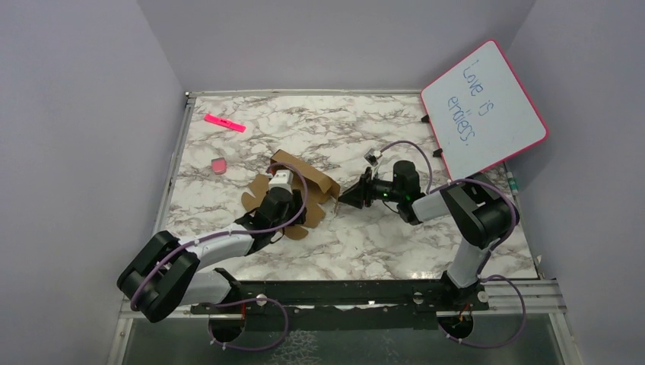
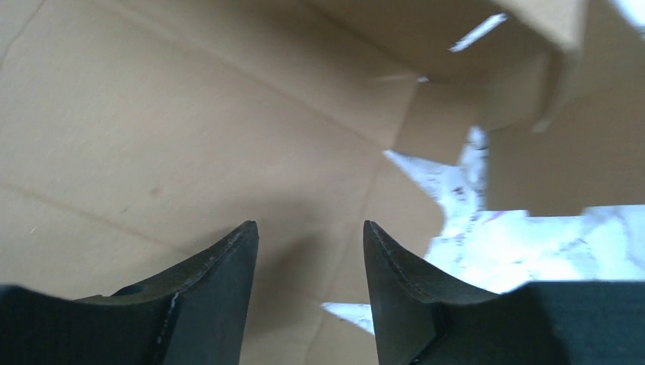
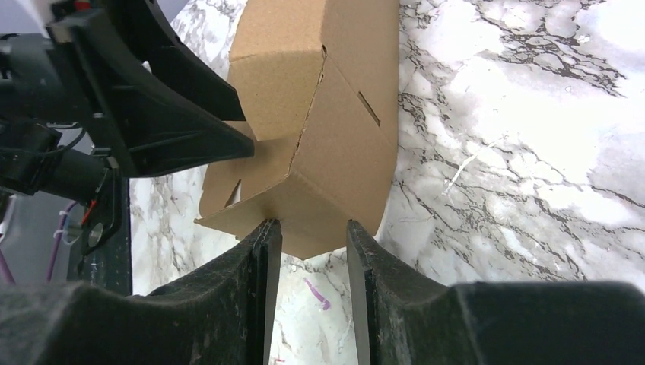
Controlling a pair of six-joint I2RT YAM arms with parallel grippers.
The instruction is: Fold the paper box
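Paper box [image 1: 308,176] lay part-folded mid marble tabletop [image 1: 380,228] | left gripper [image 2: 308,228] spread over its panel | right gripper [image 3: 312,224] parted at raised flap's edge, pinching nothing | judged light, stiff, crease-prone; best taken by flap edges

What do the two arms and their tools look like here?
The left arm and right arm have white links between bulky black joints, with a lilac cable looped along each. The left tool and right tool each have two matte black, tapering pointed fingers.
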